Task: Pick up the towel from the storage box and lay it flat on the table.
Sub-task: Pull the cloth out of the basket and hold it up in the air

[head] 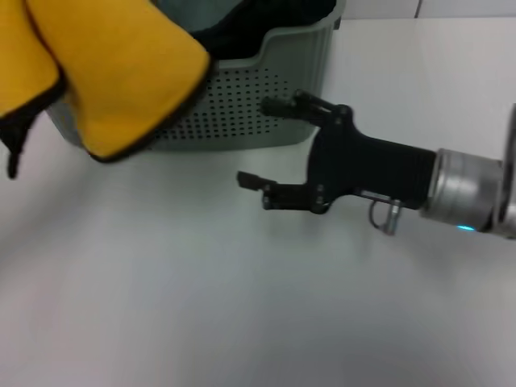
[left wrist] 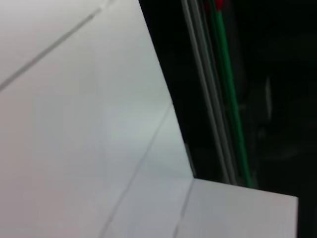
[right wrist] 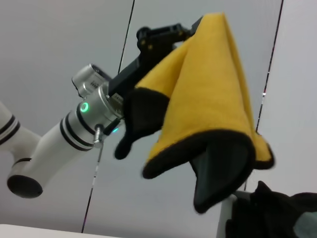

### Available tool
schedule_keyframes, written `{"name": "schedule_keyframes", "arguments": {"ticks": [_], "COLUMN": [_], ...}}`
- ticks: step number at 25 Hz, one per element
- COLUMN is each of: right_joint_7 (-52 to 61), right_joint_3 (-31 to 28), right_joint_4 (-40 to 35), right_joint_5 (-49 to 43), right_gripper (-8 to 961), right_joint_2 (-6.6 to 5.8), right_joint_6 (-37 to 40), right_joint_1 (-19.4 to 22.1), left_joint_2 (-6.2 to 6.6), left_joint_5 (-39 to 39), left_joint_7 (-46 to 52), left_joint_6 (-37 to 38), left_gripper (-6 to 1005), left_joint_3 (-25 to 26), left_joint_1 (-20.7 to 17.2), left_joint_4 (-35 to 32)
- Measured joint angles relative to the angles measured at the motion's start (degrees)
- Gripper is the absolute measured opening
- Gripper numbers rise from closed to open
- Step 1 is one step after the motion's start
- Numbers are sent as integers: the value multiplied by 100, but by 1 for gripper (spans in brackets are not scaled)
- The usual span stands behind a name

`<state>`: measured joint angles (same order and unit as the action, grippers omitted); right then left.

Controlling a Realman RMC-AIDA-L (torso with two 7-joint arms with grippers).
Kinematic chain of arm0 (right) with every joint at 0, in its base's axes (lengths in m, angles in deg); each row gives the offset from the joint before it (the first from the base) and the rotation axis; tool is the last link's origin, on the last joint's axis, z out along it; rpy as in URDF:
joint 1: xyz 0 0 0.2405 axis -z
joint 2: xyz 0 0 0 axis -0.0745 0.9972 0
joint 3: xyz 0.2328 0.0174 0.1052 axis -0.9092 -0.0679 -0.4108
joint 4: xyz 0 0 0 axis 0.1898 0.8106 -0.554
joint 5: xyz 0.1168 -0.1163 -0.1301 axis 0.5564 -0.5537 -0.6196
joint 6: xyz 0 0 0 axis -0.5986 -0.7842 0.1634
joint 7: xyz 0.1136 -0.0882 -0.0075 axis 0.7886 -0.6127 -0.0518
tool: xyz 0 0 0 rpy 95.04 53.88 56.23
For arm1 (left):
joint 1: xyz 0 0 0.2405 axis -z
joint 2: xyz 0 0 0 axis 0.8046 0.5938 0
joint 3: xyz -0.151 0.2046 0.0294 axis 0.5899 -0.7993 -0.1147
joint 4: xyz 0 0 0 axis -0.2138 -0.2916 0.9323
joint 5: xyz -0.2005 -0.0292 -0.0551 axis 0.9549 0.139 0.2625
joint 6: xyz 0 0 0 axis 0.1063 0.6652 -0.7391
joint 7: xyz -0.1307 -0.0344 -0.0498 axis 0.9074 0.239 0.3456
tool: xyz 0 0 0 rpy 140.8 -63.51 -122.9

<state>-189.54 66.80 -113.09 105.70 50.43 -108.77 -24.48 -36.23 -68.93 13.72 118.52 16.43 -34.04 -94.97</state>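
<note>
One towel: yellow with black binding, hanging in folds from my left pincer, lifted above the storage box and the table.
Towel's reverse: dark grey-green, showing at a drooping corner in my right wrist view.
Left pincer: clenched on the towel's upper edge, arm raised.
Storage box: sage-green, perforated wall, standing on the table; black cloth lies inside it.
Right pincer: released, fingers spread, low over the table just before the box, touching nothing.
</note>
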Motion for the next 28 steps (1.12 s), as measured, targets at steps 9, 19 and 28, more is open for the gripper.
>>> {"name": "schedule_keyframes", "arguments": {"ticks": [9,19,28], "right_joint_7": [-901,-922,-926], "right_joint_3": [1003,1092,1309], "right_joint_4": [-442,-446,-477], "right_joint_5": [845,1222,1323], "right_gripper": [870,869,868], "right_joint_2": [1,1,1], "right_joint_6": [465,590,693], "right_joint_1": [112,25,-19], "left_joint_2": [-2,-13,-34], "left_joint_5": [-153,-153,-94], "left_joint_7": [-200,-163,-50], "left_joint_6": [140,267,505], "left_gripper": [4,5,6], "left_joint_3": [-237,-443,-539], "left_joint_1": [169,313,465], "left_joint_4": [326,468,593]}}
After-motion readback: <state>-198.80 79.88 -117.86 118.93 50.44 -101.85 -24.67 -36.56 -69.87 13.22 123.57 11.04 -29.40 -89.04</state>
